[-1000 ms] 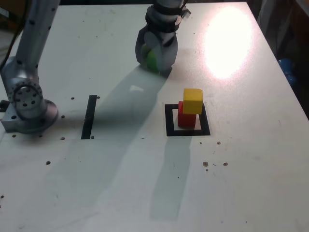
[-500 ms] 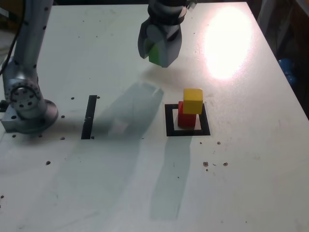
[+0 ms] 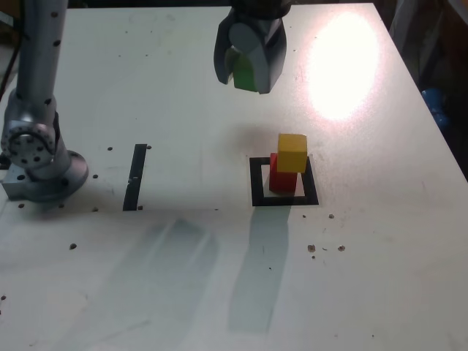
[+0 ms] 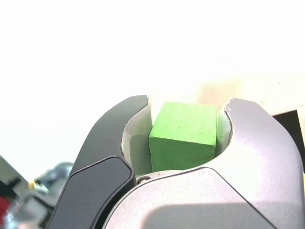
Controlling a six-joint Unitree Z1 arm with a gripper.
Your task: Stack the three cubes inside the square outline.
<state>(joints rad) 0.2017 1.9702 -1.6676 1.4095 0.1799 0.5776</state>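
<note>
While the gripper [image 3: 248, 82] holds the green cube [image 4: 183, 136] between its jaws above the table [image 3: 365, 278], the yellow cube [image 3: 292, 153] sits atop the red cube [image 3: 282, 180] inside the square outline [image 3: 310, 191], toward the table's right edge in the exterior view. Cube faces plain.

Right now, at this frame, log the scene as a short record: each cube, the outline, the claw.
claw: shut on the green cube, raised off the table
green cube: between the claw's jaws, not on the stack
yellow cube: on top of the red cube
red cube: inside the square outline, under the yellow cube
square outline: black frame around the red cube
black strip: flat, on the exterior view's left of the outline
</note>
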